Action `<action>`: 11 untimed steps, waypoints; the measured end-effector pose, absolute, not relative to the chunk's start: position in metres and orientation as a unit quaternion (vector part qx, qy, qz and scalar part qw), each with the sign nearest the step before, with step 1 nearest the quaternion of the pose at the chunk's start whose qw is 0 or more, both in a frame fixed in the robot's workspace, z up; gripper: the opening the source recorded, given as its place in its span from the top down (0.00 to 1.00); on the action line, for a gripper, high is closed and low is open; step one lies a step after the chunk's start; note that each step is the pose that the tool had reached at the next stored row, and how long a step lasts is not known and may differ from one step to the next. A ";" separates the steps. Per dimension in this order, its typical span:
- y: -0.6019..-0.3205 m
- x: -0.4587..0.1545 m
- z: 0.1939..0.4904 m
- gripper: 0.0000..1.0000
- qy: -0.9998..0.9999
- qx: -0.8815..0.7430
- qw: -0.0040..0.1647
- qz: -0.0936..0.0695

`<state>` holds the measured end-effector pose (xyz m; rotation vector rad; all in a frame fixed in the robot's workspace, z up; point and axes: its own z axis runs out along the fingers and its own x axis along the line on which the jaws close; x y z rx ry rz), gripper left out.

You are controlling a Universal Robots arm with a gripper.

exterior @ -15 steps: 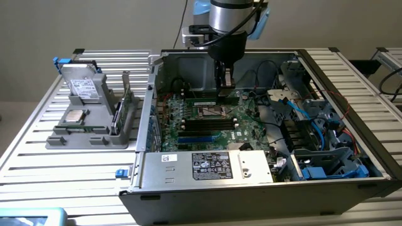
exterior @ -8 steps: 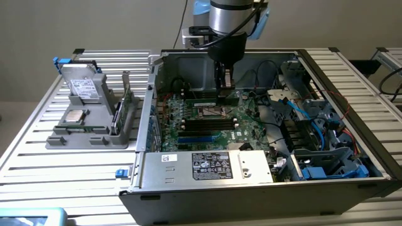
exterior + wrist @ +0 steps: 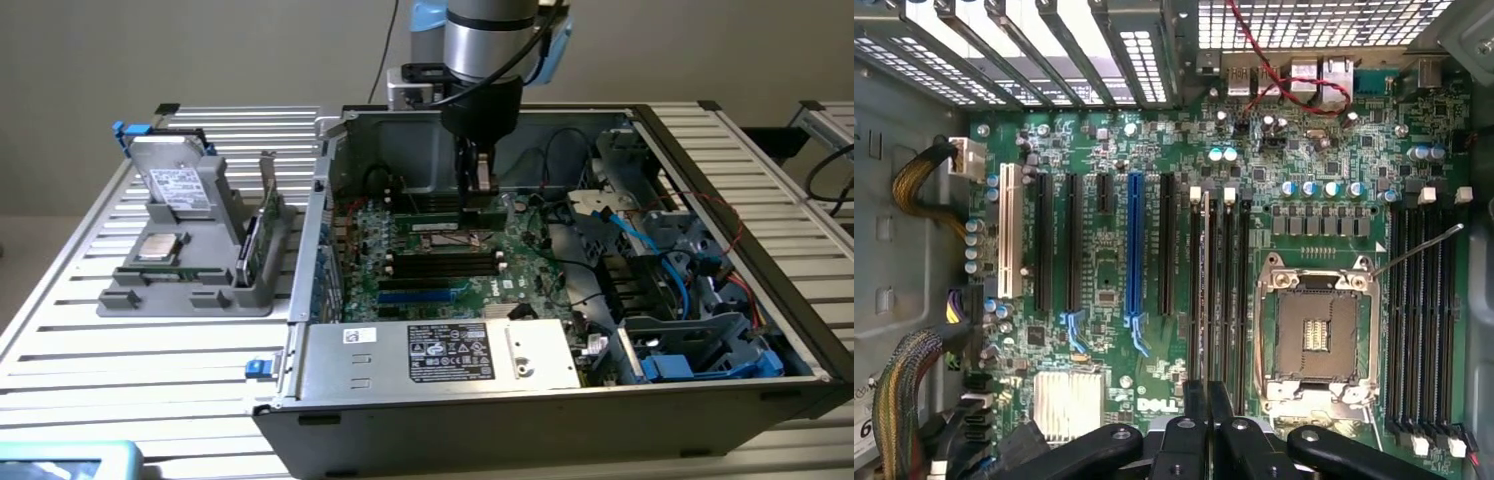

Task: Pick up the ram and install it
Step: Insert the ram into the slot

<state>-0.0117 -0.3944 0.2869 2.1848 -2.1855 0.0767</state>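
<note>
Metal case (image 3: 400, 420) walls stand all around the gripper (image 3: 1206, 392); a wide swing could bump them. Its fingers are pressed together and seem to pinch the ram (image 3: 1206, 280) by its thin edge, right over the black slots (image 3: 1226, 290) below. If the ram tips, it could jam. A slip sideways could hurt the open socket (image 3: 1316, 335) just beside.
</note>
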 end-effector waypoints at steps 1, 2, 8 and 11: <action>-0.394 -0.012 0.286 0.88 -0.707 0.707 0.025 0.025; -0.394 -0.012 0.284 0.88 -0.707 0.707 0.025 0.025; -0.394 -0.012 0.277 0.88 -0.711 0.703 0.025 0.025; -0.394 -0.012 0.275 0.88 -0.717 0.696 0.026 0.024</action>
